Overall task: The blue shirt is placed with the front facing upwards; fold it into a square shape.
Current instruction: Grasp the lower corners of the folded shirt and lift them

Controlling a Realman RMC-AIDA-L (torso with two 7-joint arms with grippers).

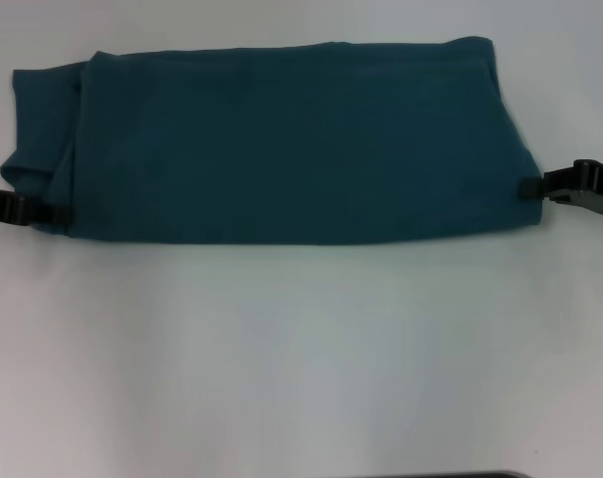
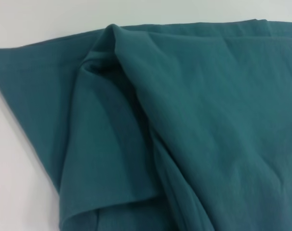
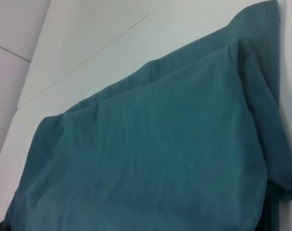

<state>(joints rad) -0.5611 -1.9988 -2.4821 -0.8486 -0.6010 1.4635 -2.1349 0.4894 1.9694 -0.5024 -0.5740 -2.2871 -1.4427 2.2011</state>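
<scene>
Left gripper (image 1: pixel 51 212): black, slim, reaching in from the left side of the head view; tips pinched onto the near-left corner of the shirt, closed on the cloth there.
Right gripper (image 1: pixel 529 188): black, jointed, reaching in from the right side; tips clamped on the shirt's right edge, close to the near-right corner.
Blue shirt (image 1: pixel 282 149): dark teal-blue cotton garment, folded into a long band lying flat, stretched sideways between the two grippers; plain cloth uppermost, no print in sight.
Shirt, left end: looser than the rest, with an under-layer sticking out beyond the top layer and bunching just above the left gripper's pinch.
Shirt, near edge: a straight fold line running from one gripper to the other.
Shirt, far edge: nearly straight, with a hemmed layer showing at its right end.
Left wrist view: only the shirt (image 2: pixel 184 120) up close, a deep soft fold curling under a smoother upper layer; own fingers not shown.
Right wrist view: the shirt (image 3: pixel 151 163) seen along its length, upper layer smooth, a stitched hem at the far corner; own fingers not shown.
White tabletop (image 1: pixel 301 358): plain matte surface under the shirt, showing on all sides of it.
</scene>
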